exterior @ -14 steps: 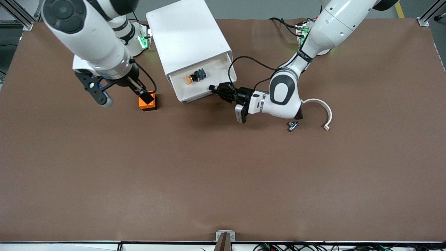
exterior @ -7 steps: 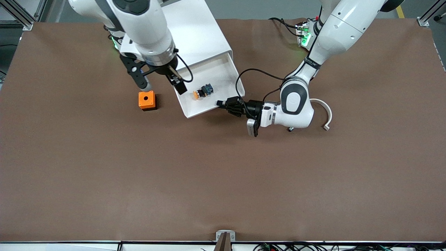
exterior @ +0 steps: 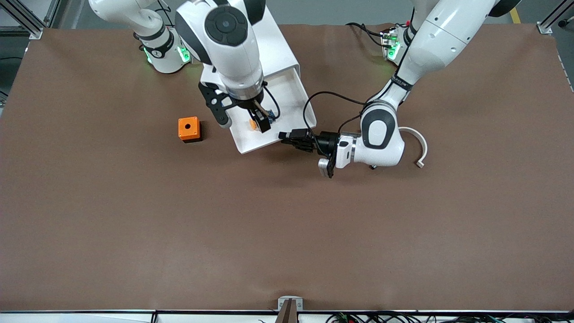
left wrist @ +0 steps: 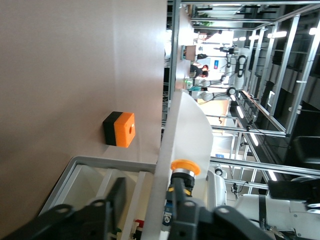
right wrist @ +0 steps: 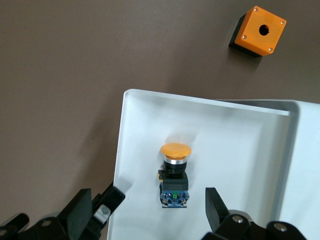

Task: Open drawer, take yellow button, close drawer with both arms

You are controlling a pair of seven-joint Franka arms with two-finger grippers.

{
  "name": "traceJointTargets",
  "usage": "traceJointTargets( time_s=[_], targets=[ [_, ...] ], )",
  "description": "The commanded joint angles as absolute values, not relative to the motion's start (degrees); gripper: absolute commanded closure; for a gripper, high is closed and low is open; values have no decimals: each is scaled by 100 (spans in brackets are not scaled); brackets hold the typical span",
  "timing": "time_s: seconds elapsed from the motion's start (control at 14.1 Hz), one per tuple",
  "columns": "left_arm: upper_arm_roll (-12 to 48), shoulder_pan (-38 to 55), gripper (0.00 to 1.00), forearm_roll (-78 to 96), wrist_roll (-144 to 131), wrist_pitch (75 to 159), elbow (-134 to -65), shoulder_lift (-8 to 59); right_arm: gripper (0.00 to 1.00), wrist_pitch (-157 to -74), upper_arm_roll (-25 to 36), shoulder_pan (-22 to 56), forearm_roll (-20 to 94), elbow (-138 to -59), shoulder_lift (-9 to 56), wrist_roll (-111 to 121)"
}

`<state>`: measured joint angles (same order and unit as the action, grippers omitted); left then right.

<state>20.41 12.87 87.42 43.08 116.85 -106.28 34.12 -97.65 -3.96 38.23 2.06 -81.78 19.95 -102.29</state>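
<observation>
Drawer point(exterior: 293, 96): pulled out; our right gripper point(exterior: 242, 119) spread above button point(right wrist: 174, 172); left gripper point(exterior: 289, 134) beside drawer front, grip unclear.

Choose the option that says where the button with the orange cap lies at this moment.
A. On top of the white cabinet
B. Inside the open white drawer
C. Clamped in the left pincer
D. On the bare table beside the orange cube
B: the button lies on the floor of the open drawer, with the right pincer open above it and touching nothing.
</observation>
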Motion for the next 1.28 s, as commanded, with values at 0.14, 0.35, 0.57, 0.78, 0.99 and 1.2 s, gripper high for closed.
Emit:
traceJointTargets(
  time_s=[0.14,0.35,0.57,0.78,0.99,1.2],
  targets=[
    [1978,1161,0,7474,2545,11725,-10214,3200,0,-9922,-352,3850,167,-8489,2145,-10362],
    [1986,1038,0,6568,1383,11655,-9906,3120,0,-9958,-352,3858,184,-8622,2145,-10388],
    [1986,1011,0,5715,662,11637,-9791,2989,0,-9897,-352,3937,228,-8666,2153,-10450],
    [1978,941,0,4741,-295,11637,-9774,2708,0,-9905,-352,4104,229,-8701,2206,-10477],
    [1978,932,0,3537,-1210,11427,-9529,2523,0,-9914,-352,4227,228,-8701,2320,-10477],
    [1986,940,0,2167,-1932,10786,-8975,2549,0,-9923,-352,4306,229,-8701,2399,-10485]
  ],
)
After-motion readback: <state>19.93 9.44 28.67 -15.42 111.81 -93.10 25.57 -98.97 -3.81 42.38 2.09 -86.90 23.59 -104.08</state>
